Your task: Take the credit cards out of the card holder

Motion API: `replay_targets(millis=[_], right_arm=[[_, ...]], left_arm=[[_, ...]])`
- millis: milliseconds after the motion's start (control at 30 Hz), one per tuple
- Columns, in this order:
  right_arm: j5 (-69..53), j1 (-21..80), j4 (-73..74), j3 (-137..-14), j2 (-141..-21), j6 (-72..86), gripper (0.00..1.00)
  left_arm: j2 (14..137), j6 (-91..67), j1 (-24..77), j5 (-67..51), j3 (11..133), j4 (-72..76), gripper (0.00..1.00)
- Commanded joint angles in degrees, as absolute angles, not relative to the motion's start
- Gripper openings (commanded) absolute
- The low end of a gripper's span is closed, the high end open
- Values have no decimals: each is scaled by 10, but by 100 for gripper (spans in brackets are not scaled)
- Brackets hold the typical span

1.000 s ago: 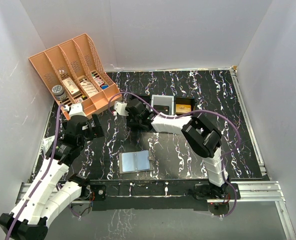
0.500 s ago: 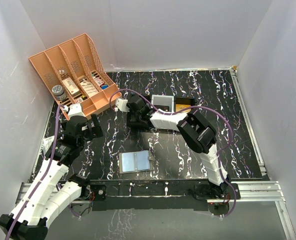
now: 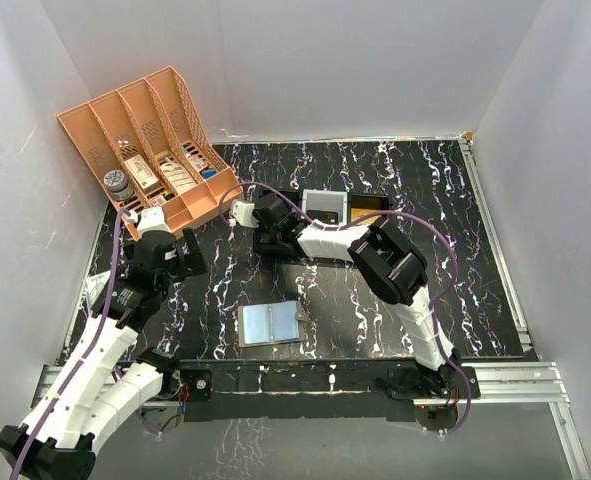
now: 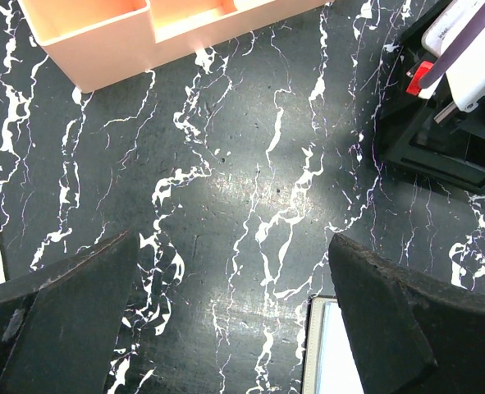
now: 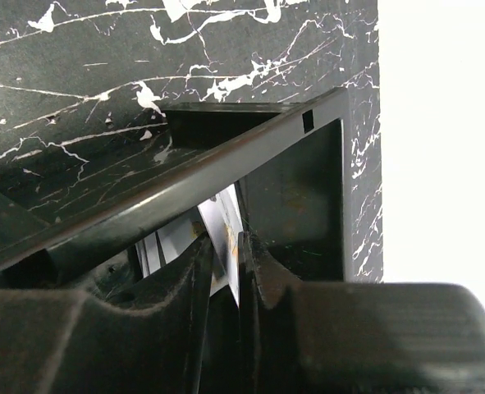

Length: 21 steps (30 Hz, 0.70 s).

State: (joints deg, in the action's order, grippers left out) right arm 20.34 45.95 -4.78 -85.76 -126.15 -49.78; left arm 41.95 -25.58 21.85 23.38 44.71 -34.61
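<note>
Black white-veined marble tabletop (image 3: 480, 260), white walls (image 3: 355, 60), card holder (image 3: 270, 323) lying flat

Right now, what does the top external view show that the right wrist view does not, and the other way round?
Only the top external view shows the open card holder, the orange organiser and the left claw, open above the table. Only the right wrist view shows a thin pale card standing edge-on between the right claw's nearly closed fingers. Both views show the black tray and the marbled table.
</note>
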Motion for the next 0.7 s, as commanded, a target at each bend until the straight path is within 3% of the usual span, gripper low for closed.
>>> replay_targets(millis=[0,333,667], right_arm=[[194,457,-76,-879,-1250,-483,21],[167,451,-56,-885,-1213,-433,42],[124,450,-36,-875,-1151,-364,53]], left_arm=[[419,-254,216,243,448,-349,99],[425,-251,215,237,448,-349,99],[428,-250,215,233,448,-348,99]])
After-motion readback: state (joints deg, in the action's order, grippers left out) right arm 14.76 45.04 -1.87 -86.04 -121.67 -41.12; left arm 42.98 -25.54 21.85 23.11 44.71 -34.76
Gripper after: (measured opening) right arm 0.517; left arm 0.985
